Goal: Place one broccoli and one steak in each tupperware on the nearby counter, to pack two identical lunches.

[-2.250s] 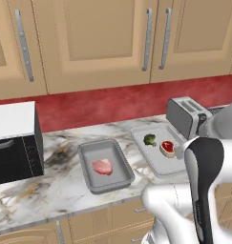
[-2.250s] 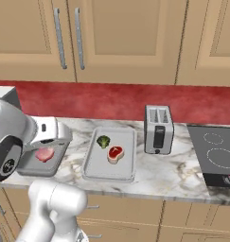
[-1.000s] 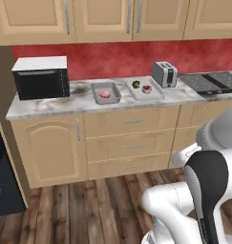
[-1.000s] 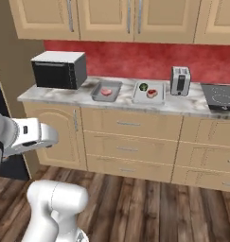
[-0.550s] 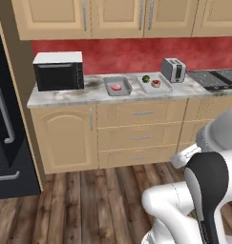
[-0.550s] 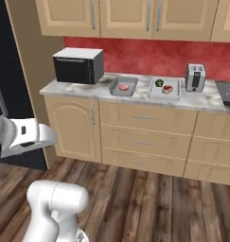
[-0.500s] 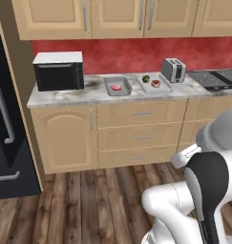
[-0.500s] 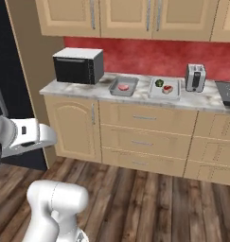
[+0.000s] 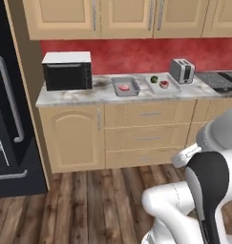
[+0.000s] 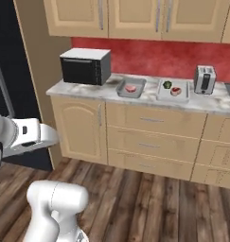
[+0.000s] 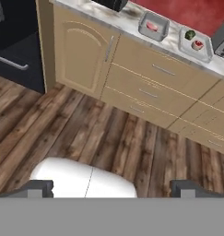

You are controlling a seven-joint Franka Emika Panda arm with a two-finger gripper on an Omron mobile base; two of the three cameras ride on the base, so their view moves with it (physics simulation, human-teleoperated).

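While farther off, counter [image 9: 89, 94] leftward.

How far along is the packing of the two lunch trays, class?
Done: the paler tray holds one broccoli and one steak; the darker tray holds a steak. In hand: nothing; the gripper is open and well back from the counter. Left: a broccoli for the darker tray.

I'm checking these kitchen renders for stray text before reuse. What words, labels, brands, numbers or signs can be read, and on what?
None: no readable text anywhere.
Microwave: front is plain black, no brand or digits visible.
Toaster: bare metal, no marking.
Two tupperware trays: unlabelled.
Cabinet doors and drawers: handles only.
Black fridge: no badge visible.
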